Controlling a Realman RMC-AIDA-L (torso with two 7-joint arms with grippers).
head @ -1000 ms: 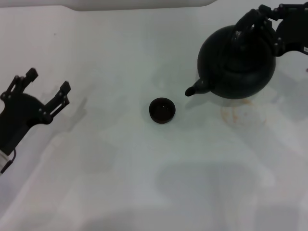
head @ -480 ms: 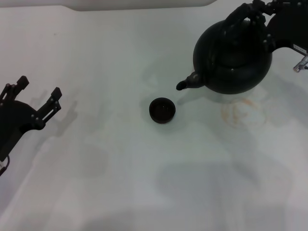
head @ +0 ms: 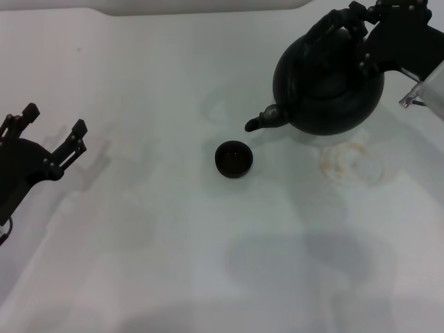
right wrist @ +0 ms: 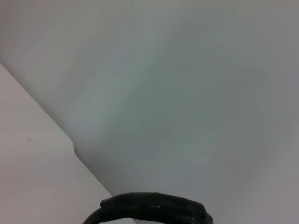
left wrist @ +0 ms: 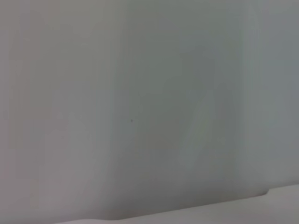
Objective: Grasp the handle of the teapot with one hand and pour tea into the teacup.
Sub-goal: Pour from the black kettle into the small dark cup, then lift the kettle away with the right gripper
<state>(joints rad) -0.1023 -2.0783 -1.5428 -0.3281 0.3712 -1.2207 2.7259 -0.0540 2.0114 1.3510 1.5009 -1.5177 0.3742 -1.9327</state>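
Observation:
The round matte-black teapot (head: 326, 80) hangs above the white table at the upper right, its short spout (head: 260, 121) pointing left and down toward the teacup. My right gripper (head: 357, 24) is shut on the black arched handle (head: 331, 22) at the pot's top. A curve of the handle also shows in the right wrist view (right wrist: 152, 208). The tiny black teacup (head: 234, 159) stands on the table, below and left of the spout. My left gripper (head: 48, 125) is open and empty at the far left, well away from both.
A brownish ring stain (head: 347, 161) marks the table right of the cup, below the pot. The table's far edge (head: 201, 7) runs along the top. The left wrist view shows only bare white surface.
My right gripper has carried the teapot left and slightly up, bringing the spout nearer the teacup. My left gripper has drifted a little to the left. The cup has not moved.

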